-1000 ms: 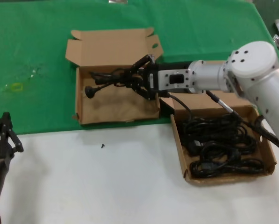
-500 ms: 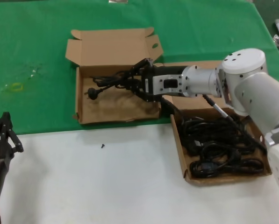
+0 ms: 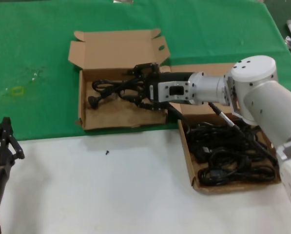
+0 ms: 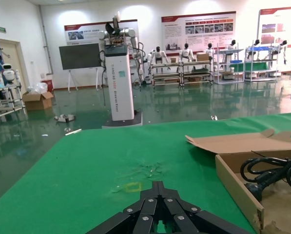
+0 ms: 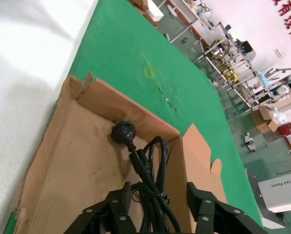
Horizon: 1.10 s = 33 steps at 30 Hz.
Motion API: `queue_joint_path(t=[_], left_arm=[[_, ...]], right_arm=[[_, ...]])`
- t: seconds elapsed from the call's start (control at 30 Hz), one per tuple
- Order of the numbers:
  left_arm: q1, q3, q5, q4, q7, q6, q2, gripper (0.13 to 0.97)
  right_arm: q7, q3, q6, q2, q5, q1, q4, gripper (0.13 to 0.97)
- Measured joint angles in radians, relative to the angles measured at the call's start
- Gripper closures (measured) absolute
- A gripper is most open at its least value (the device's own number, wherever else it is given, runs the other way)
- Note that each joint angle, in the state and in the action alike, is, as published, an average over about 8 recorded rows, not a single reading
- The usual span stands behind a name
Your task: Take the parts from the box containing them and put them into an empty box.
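My right gripper reaches into the left cardboard box, which holds one black power cord. The cord lies on the box floor with its plug towards the left wall. The jaws stand open on either side of the coil, as the right wrist view shows, with the cord and its plug ahead. The right box holds several coiled cords. My left gripper is shut and parked at the lower left, and shows shut in its own wrist view.
The left box's lid stands open at the back on the green cloth. A small black speck lies on the white table front. The left wrist view shows the left box from the side with the cord inside.
My right gripper has lowered the cord onto the left box's floor and its jaws have spread apart. The left arm has not moved.
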Motion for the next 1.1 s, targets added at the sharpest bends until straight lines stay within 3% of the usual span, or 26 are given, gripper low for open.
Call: queue_joint_path(t=[0.1, 0.37, 0.5, 0.6, 0.77, 1.1], left_arm=[[0.0, 0.0, 0.0, 0.0, 0.0, 0.0, 0.0, 0.955], [0.0, 0.0, 0.0, 0.0, 0.0, 0.0, 0.0, 0.955], [0.0, 0.0, 0.0, 0.0, 0.0, 0.0, 0.0, 0.955], [0.0, 0.0, 0.0, 0.0, 0.0, 0.0, 0.0, 0.955], [0.0, 0.0, 0.0, 0.0, 0.0, 0.0, 0.0, 0.953], [0.0, 0.0, 0.0, 0.0, 0.0, 0.0, 0.0, 0.909]], right_arm=[[0.088, -0.023, -0.007, 0.022, -0.022, -0.038, 0.099, 0.709], [0.31, -0.075, -0.009, 0.092, -0.074, -0.133, 0.358, 0.519], [0.399, -0.092, -0.006, 0.131, -0.094, -0.172, 0.471, 0.519], [0.449, -0.099, -0.003, 0.156, -0.104, -0.196, 0.539, 0.444], [0.479, -0.102, -0.001, 0.172, -0.109, -0.212, 0.582, 0.319], [0.513, -0.082, 0.036, 0.175, -0.094, -0.262, 0.625, 0.19]])
